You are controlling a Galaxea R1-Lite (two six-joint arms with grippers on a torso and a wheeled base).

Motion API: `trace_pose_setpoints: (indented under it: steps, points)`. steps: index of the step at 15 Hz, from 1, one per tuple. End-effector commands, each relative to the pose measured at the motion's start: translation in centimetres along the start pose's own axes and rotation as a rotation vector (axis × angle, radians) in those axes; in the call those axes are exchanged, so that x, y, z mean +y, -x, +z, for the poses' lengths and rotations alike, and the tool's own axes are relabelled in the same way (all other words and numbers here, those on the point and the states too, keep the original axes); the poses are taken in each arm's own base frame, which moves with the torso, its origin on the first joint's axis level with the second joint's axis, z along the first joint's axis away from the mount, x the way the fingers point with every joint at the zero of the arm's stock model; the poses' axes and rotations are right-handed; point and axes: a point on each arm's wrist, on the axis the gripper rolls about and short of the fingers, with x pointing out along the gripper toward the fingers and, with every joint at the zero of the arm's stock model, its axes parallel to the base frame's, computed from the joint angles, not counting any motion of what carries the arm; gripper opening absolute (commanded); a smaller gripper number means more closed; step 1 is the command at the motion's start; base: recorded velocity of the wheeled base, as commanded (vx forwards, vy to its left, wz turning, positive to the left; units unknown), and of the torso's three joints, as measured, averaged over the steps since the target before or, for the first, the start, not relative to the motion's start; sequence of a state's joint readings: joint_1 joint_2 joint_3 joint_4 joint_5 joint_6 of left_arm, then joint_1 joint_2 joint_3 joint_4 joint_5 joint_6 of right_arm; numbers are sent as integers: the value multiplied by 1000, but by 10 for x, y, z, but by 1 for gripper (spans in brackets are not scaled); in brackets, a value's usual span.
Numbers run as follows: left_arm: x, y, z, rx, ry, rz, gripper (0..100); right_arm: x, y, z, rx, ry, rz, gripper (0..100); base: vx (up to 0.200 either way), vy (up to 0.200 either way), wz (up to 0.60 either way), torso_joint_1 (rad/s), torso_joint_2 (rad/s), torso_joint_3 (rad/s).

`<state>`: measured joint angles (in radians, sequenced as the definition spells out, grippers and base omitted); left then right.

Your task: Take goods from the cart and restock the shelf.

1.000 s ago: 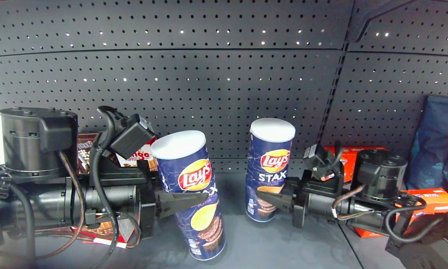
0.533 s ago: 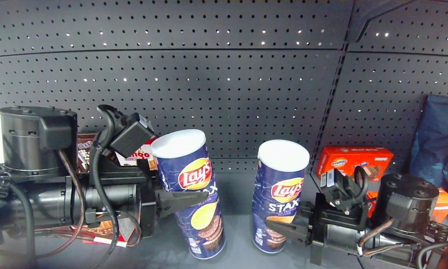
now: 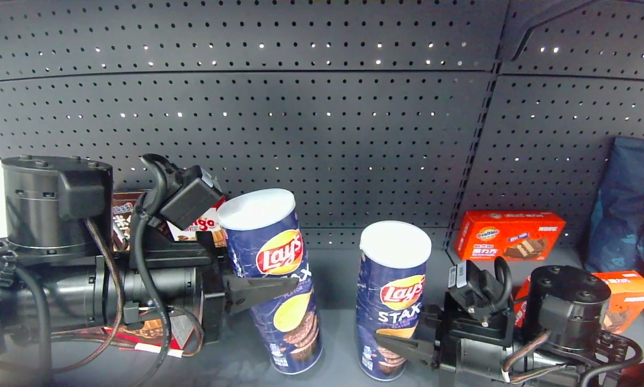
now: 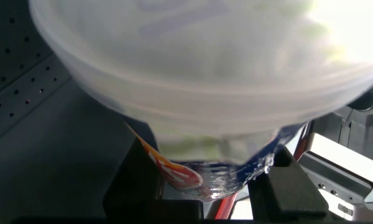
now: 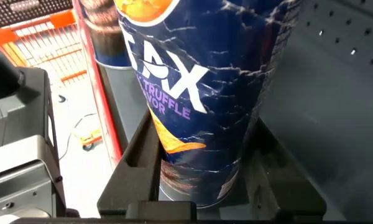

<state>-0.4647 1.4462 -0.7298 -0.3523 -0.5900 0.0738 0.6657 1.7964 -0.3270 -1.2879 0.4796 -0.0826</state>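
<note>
Grey shelf (image 3: pixel 338 279), dark pegboard wall (image 3: pixel 322 134), left tool (image 3: pixel 270 284) grips tilted can (image 3: pixel 279 250), right tool (image 3: pixel 392 344) grips upright can (image 3: pixel 397 290)

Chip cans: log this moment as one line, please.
left gripper: shut on left can, tilted | right gripper: shut on right can, upright | both cans over shelf

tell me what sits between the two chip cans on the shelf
Nothing: in the head view the strip of grey shelf floor between the left can and the right can is bare.
</note>
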Motion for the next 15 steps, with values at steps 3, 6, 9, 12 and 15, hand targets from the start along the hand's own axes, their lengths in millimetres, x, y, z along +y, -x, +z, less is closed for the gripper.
trace_pose_setpoints:
  steps: [3, 6, 9, 12, 15]
  points:
    - [0, 0, -1, 3, 2, -1, 0, 0, -5, -8, 29, -15, 14, 0, 0, 0, 0, 0, 0, 0]
    - [0, 0, -1, 3, 2, -1, 0, -1, -11, -13, 34, -17, 14, 0, 0, 0, 0, 0, 0, 0]
    - [0, 0, -4, 10, 7, -1, 0, 2, -12, -14, 36, -16, 25, 100, 0, 0, 0, 0, 0, 0]
    - [-1, 0, -8, 19, 13, -2, 0, 5, 0, -11, 28, -12, 18, 100, 0, 0, 0, 0, 0, 0]
    - [-1, 1, -8, 20, 14, -1, 0, 21, 33, -5, 10, 0, 17, 100, 0, 0, 0, 0, 0, 0]
